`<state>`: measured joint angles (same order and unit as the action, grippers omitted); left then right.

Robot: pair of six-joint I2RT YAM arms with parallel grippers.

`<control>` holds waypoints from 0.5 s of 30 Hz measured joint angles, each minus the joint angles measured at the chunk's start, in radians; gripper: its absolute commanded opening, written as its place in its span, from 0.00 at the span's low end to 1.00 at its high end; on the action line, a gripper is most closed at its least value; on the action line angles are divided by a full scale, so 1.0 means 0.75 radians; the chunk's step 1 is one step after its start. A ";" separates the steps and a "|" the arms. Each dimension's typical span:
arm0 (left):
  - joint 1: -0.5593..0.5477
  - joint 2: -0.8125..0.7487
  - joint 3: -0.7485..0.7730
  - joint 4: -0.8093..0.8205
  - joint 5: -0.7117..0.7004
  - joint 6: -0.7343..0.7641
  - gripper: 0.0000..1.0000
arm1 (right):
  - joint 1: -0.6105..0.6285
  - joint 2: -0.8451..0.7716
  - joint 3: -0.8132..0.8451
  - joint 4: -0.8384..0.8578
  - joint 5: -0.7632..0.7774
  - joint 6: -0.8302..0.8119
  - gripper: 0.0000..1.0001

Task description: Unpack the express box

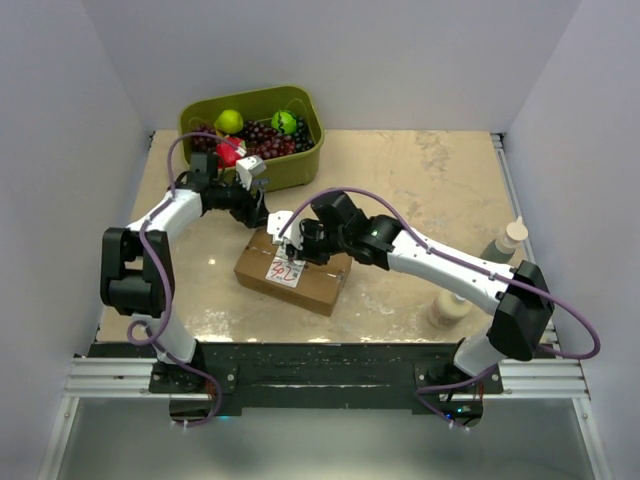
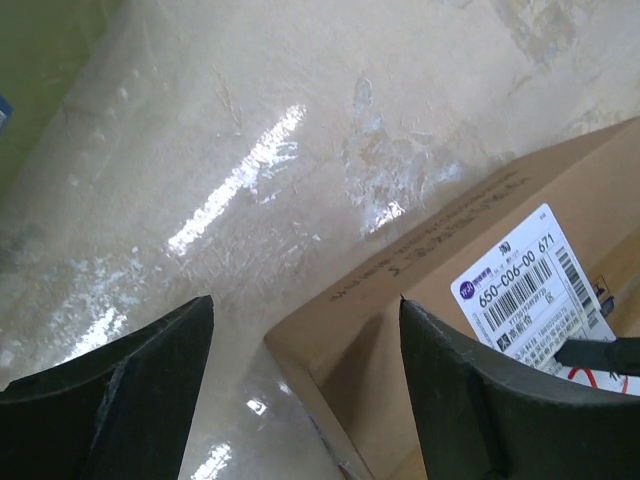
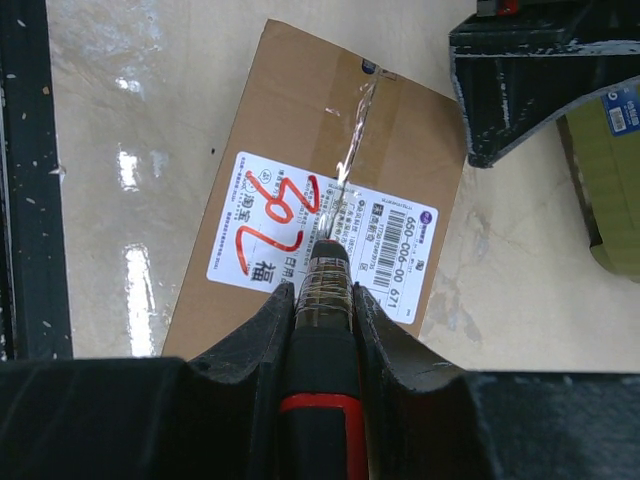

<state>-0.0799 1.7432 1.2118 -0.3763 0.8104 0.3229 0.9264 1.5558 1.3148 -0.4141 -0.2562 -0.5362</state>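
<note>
Clenched between the right gripper's (image 3: 322, 300) fingers is a black-handled tool (image 3: 322, 385) with a red ring, its wire-wound tip resting on the white label (image 3: 270, 235) of the express box (image 3: 290, 120), right where the clear tape seam (image 3: 355, 130) runs under it. Outward from that tip, the tape runs along the lid toward the far end of the carton. Red handwritten marks lie on the label to the left of the tip.

Over by the box's far left corner, the left gripper (image 2: 305, 385) hangs released, jaws wide and nothing between them. The corner sits just beneath them, and whether either finger touches the cardboard cannot be told.

From above, the box lies flat and label up near the middle of the table (image 1: 420, 180), turned at an angle. It sits between the two arms, just nearer than the olive-green bin (image 1: 300, 165) of fruit.

Corrugated board like this is probably light, stiff along its edges and corners but yielding across the lid panels. The tape looks slick and the tabletop glossy, so the carton may skid under a pushing blade. Bracing that far left corner or a side wall looks the soundest hold, leaving the taped seam free to part.
</note>
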 measured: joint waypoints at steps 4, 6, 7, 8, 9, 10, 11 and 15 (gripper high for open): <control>0.000 -0.004 -0.058 -0.006 0.007 0.003 0.75 | -0.015 0.009 0.006 -0.004 -0.006 -0.013 0.00; 0.001 -0.005 -0.098 -0.006 0.025 -0.007 0.72 | -0.021 0.018 0.015 -0.008 -0.010 -0.013 0.00; 0.002 -0.005 -0.104 -0.004 0.030 -0.016 0.70 | -0.022 0.024 0.018 -0.010 -0.013 -0.014 0.00; 0.002 -0.006 -0.105 -0.003 0.027 -0.023 0.68 | -0.023 0.030 0.022 -0.013 -0.016 -0.014 0.00; 0.002 -0.006 -0.108 -0.001 0.022 -0.031 0.67 | -0.023 0.036 0.030 -0.017 -0.017 -0.015 0.00; 0.002 -0.009 -0.114 0.003 0.019 -0.037 0.66 | -0.024 0.039 0.035 -0.020 -0.020 -0.015 0.00; 0.003 -0.016 -0.128 0.015 0.019 -0.045 0.66 | -0.025 0.040 0.038 -0.024 -0.021 -0.017 0.00; 0.003 -0.074 -0.198 0.075 0.005 -0.058 0.58 | -0.030 0.041 0.043 -0.037 -0.030 -0.025 0.00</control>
<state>-0.0780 1.6878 1.0630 -0.3199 0.8139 0.2794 0.9043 1.5864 1.3472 -0.4419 -0.2787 -0.5549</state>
